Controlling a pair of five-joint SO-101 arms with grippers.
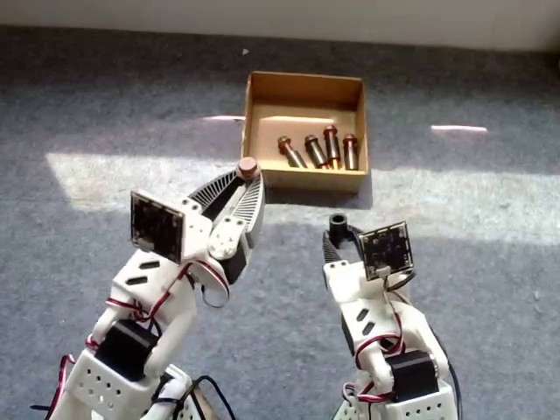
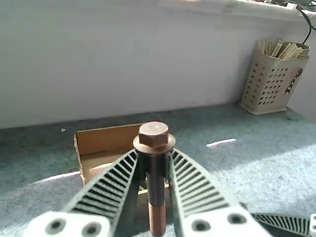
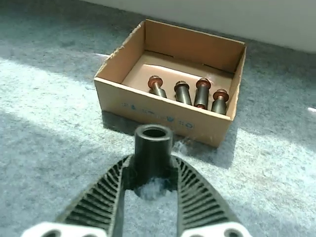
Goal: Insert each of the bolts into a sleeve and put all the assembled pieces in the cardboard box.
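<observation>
Misalignment is your risk: left gripper [image 2: 154, 159] clamps the bolt [image 2: 157, 197], right gripper [image 3: 153, 170] clamps the sleeve [image 3: 153, 143]; tilt either and the shank could jam on the rim.

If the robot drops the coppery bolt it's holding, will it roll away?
Probably not far. The copper-coloured metal bolt has a round shank but a wider hexagonal head, so it would likely roll in a curve. The grey carpet should slow it. It looks solid metal, so probably stiff and heavy for its size.

Copper bolt [image 2: 154, 168] upright in left gripper [image 2: 154, 173], cardboard box [image 2: 101, 145] behind.
</observation>
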